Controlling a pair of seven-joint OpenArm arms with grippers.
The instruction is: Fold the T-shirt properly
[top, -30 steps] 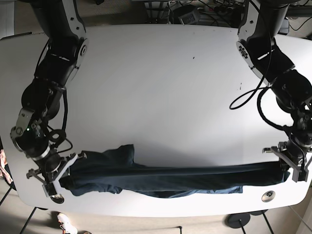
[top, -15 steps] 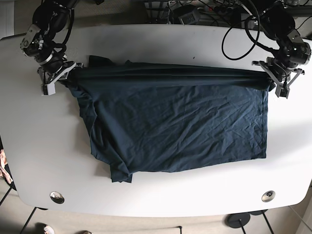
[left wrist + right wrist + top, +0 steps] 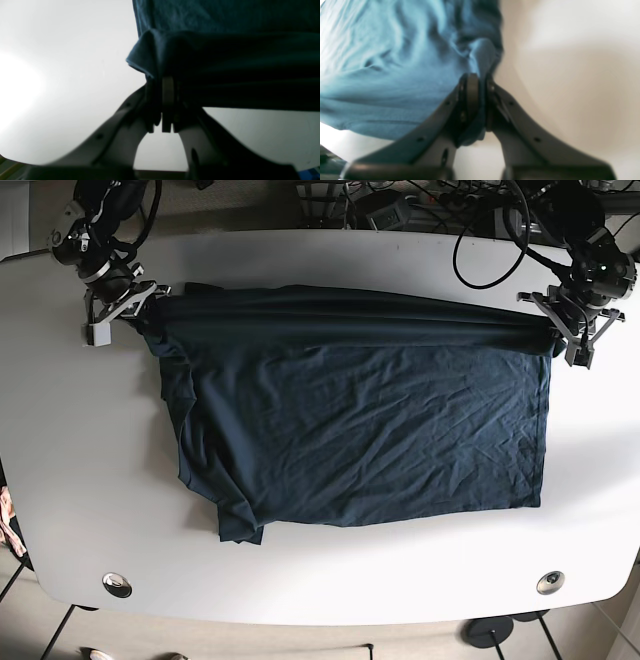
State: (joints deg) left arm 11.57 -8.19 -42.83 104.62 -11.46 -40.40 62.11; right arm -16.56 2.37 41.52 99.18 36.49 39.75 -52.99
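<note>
The dark navy T-shirt [image 3: 360, 420] hangs stretched between my two grippers near the table's far edge, and its lower part lies spread on the white table [image 3: 330, 580]. My left gripper [image 3: 562, 332] is shut on the shirt's right end [image 3: 160, 62]. Over at the other end, my right gripper [image 3: 128, 310] is shut on the cloth [image 3: 480, 57]. The held edge forms a taut rolled band between them. A bunched sleeve [image 3: 240, 525] trails at the lower left.
Two round metal grommets [image 3: 117, 584] [image 3: 549, 582] sit near the table's front edge. Cables and equipment [image 3: 400, 205] lie beyond the far edge. A black base [image 3: 490, 632] shows under the front right.
Both grippers carried the shirt from the table's front edge to its far edge, spreading the cloth over the table. Since half a second ago they moved slightly farther back.
</note>
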